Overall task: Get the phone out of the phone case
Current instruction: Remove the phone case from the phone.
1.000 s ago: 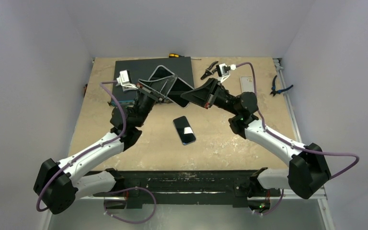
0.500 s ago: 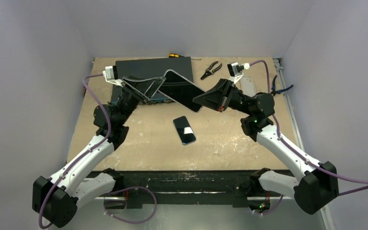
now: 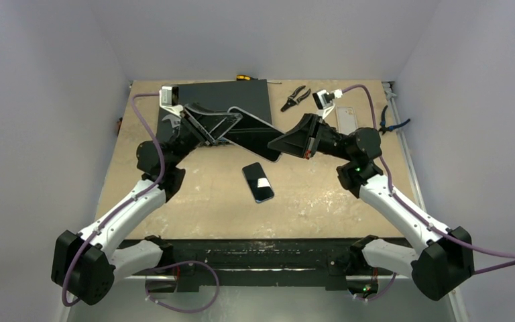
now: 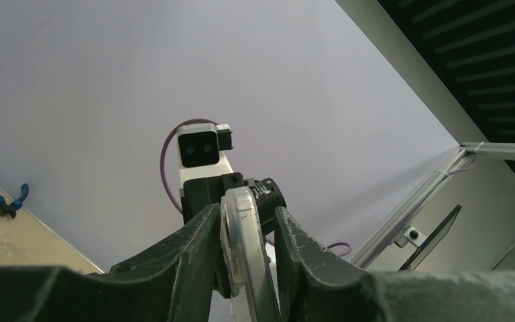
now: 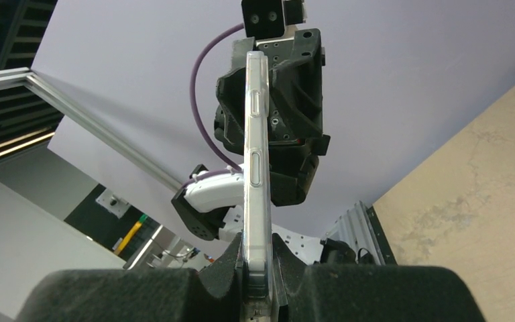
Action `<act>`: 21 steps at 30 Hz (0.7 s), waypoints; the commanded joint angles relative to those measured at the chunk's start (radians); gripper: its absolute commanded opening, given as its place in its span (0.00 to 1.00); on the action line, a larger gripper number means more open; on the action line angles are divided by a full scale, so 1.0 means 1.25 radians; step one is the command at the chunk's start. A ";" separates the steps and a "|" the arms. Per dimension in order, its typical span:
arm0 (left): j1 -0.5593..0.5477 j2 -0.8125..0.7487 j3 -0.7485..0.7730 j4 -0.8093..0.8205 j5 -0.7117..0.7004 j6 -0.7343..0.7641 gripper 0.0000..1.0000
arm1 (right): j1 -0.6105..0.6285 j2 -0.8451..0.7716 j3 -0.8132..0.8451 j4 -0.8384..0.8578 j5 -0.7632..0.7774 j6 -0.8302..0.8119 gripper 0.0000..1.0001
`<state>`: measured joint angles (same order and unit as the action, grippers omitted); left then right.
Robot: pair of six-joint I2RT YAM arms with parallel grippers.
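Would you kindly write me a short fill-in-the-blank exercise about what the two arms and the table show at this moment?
1. The cased phone is clamped by ___ grippers at once: the left gripper and the right gripper.
2. A second phone lies flat on the table, touched by ___ gripper.
3. The right wrist view shows the cased phone edge-on, with ___ side buttons visible.

Missing words: both; neither; two
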<state>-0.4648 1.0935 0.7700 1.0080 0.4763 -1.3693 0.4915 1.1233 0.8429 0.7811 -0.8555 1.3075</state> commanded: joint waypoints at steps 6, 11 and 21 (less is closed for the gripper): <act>0.005 -0.032 0.042 -0.055 0.050 0.043 0.49 | -0.007 -0.033 0.070 -0.040 0.044 -0.072 0.00; 0.004 -0.042 0.037 -0.076 0.047 0.054 0.29 | -0.010 -0.039 0.076 -0.072 0.063 -0.095 0.00; 0.004 -0.056 0.045 -0.121 0.037 0.072 0.38 | -0.017 -0.052 0.100 -0.152 0.074 -0.162 0.00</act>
<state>-0.4622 1.0508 0.7834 0.8513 0.5137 -1.3079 0.4812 1.0908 0.9012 0.5842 -0.8162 1.1553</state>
